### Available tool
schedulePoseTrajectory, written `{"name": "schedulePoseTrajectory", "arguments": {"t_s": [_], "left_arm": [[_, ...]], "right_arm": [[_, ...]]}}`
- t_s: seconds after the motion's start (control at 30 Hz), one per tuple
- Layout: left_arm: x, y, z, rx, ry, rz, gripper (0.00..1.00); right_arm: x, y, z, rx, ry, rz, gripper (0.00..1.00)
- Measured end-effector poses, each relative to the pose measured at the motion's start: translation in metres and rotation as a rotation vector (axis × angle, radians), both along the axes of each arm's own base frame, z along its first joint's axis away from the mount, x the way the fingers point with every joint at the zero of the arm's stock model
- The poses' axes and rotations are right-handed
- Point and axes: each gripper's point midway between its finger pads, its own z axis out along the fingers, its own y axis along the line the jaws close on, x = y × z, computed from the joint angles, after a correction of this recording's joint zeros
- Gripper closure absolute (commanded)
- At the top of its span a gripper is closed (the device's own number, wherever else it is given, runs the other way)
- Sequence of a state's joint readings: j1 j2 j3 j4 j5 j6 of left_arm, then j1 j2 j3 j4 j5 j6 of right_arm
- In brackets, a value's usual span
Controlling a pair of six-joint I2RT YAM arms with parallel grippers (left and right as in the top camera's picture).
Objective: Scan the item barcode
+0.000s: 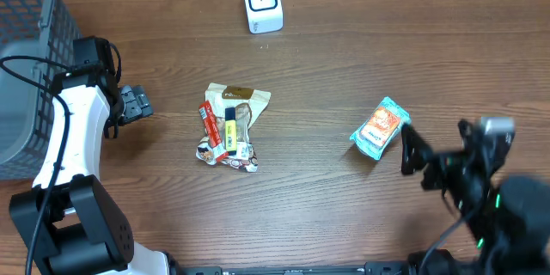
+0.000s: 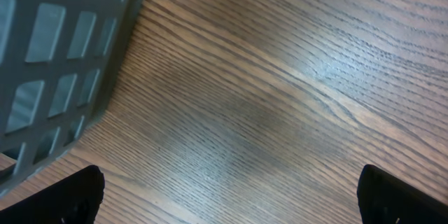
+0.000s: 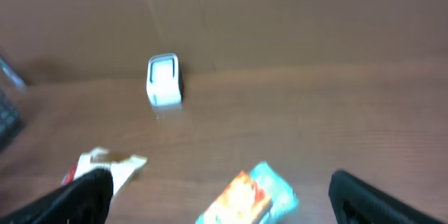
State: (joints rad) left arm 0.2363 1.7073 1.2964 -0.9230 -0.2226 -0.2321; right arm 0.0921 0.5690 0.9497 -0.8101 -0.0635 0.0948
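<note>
At left edge, basket (image 1: 26, 17) cut off, wrist-view packet (image 3: 248, 194) blurred, cropped

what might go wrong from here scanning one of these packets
1. The teal and orange packet lies flat beside the open right gripper; a grip may push it along instead of catching it.
2. No barcode shows on its top face, so it may reach the scanner facing wrong.
3. The middle packets overlap; lifting one could drag others.
</note>
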Motion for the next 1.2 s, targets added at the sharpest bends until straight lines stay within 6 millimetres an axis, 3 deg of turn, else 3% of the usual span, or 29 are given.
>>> {"name": "schedulePoseTrajectory", "arguments": {"t_s": [0.17,0.27,0.3,0.37,0.43,0.6,0.9,1.0,1.13,1.2], "left_arm": [[0.000,0.000,0.000,0.000,0.000,0.000,0.00],[0.000,0.000,0.000,0.000,0.000,0.000,0.00],[0.000,0.000,0.000,0.000,0.000,0.000,0.00],[0.000,0.000,0.000,0.000,0.000,0.000,0.00],[0.000,0.000,0.000,0.000,0.000,0.000,0.00],[0.000,0.000,0.000,0.000,0.000,0.000,0.00],[0.000,0.000,0.000,0.000,0.000,0.000,0.00],[0.000,0.000,0.000,0.000,0.000,0.000,0.00],[0.000,0.000,0.000,-0.001,0.001,0.000,0.00],[0.000,0.000,0.000,0.000,0.000,0.000,0.00]], "right_arm": [[0.035,0.006,0.006,-0.011,0.269,0.011,0.00],[0.061,0.019,-0.002,0.014,0.379,0.064,0.00],[0.066,0.024,-0.007,0.025,0.410,0.083,0.04],[0.070,0.032,-0.025,0.049,0.495,0.120,0.36],[0.068,0.037,-0.047,0.072,0.604,0.135,0.45],[0.064,0.035,-0.080,0.170,0.792,0.017,0.37],[0.058,0.015,-0.114,0.195,0.865,-0.290,0.28],[0.062,0.017,-0.130,0.184,0.852,-0.326,0.00],[0.069,0.023,-0.145,0.189,0.834,-0.332,0.04],[0.068,0.023,-0.149,0.187,0.842,-0.338,0.23]]}}
